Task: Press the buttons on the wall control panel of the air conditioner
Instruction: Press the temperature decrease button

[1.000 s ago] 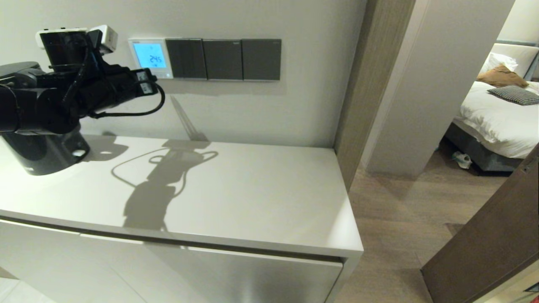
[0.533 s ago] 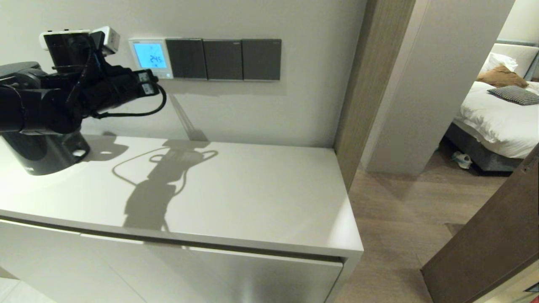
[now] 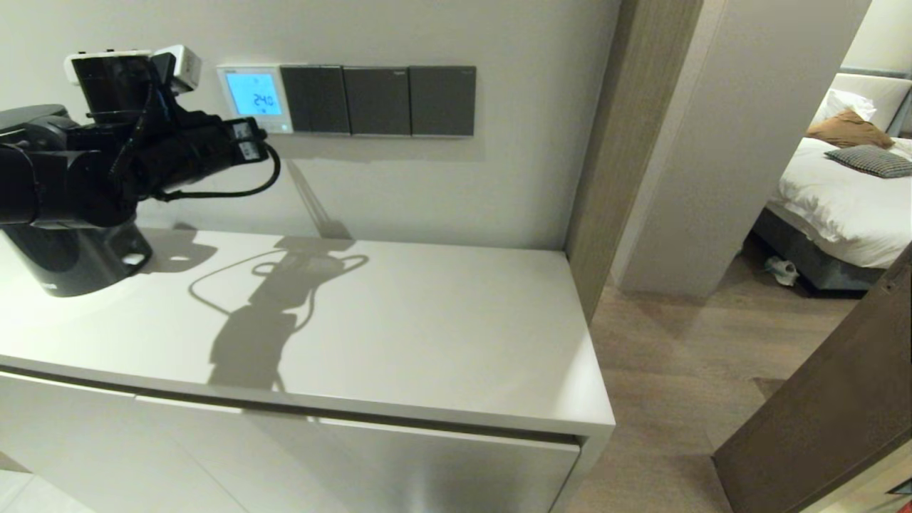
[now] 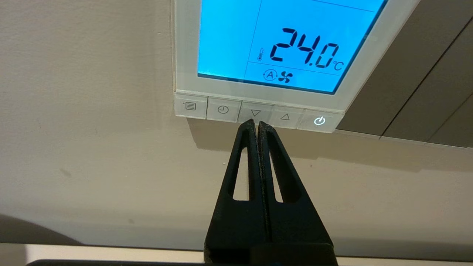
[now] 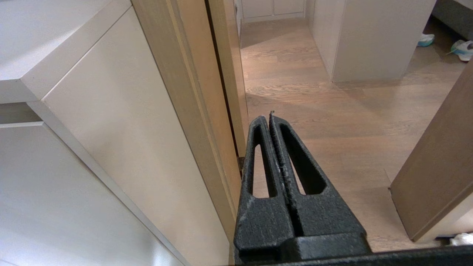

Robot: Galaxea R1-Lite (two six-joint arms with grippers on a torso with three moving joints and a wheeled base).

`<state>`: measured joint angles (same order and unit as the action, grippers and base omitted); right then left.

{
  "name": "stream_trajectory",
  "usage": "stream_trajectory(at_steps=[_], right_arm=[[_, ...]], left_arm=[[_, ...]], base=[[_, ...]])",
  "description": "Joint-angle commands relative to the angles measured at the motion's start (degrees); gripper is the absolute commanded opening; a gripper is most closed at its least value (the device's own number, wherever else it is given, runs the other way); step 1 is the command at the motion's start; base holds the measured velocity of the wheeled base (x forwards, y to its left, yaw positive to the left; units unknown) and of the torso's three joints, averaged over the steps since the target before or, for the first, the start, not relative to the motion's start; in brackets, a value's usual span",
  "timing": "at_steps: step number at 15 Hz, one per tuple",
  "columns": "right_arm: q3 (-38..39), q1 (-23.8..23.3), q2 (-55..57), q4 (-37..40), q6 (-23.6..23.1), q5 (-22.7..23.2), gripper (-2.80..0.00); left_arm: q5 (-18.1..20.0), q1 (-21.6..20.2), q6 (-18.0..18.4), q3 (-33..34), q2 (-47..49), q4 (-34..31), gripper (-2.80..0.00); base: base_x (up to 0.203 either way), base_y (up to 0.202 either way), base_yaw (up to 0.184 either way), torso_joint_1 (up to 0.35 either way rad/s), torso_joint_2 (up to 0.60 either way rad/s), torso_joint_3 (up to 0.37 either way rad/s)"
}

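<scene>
The wall control panel [image 3: 255, 96] is a small white square on the wall with a blue lit screen [image 4: 288, 40] reading 24.0 °C. The buttons [image 4: 258, 112] form a pale row under the screen: menu, clock, down arrow [image 4: 255, 112], up arrow [image 4: 285, 117] and a lit power button [image 4: 319, 120]. My left gripper [image 4: 256, 123] is shut and empty, with its tips at the lower edge of the down arrow button. The left arm [image 3: 142, 157] reaches toward the panel from the left. My right gripper [image 5: 266, 117] is shut and empty, parked low beside the cabinet, over the floor.
Three dark grey switch plates [image 3: 377, 100] sit right of the panel. A white cabinet top [image 3: 427, 335] lies below, with a black arm base [image 3: 71, 263] at its left. A wooden door frame [image 3: 605, 142], a brown door [image 3: 841, 399] and a bed [image 3: 841, 192] are to the right.
The screen reading has dropped from 24.5 to 24.0. The left arm has stayed at the panel. The right arm shows no earlier view.
</scene>
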<state>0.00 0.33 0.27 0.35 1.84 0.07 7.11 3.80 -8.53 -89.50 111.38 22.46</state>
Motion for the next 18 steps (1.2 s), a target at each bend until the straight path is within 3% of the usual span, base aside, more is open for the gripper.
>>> stream_trajectory(at_steps=[1,18], right_arm=[[0.1,0.0,0.1,0.0,0.0,0.0,-2.8],[0.1,0.0,0.1,0.0,0.0,0.0,-2.8]], left_arm=[[0.0,0.0,-0.2,0.5,-0.8,0.1,-2.8],[0.0,-0.4,-0.2,-0.5,0.5,0.1,-2.8]], base=[[0.0,0.0,0.0,0.0,0.0,0.0],[0.0,0.0,0.0,0.0,0.0,0.0]])
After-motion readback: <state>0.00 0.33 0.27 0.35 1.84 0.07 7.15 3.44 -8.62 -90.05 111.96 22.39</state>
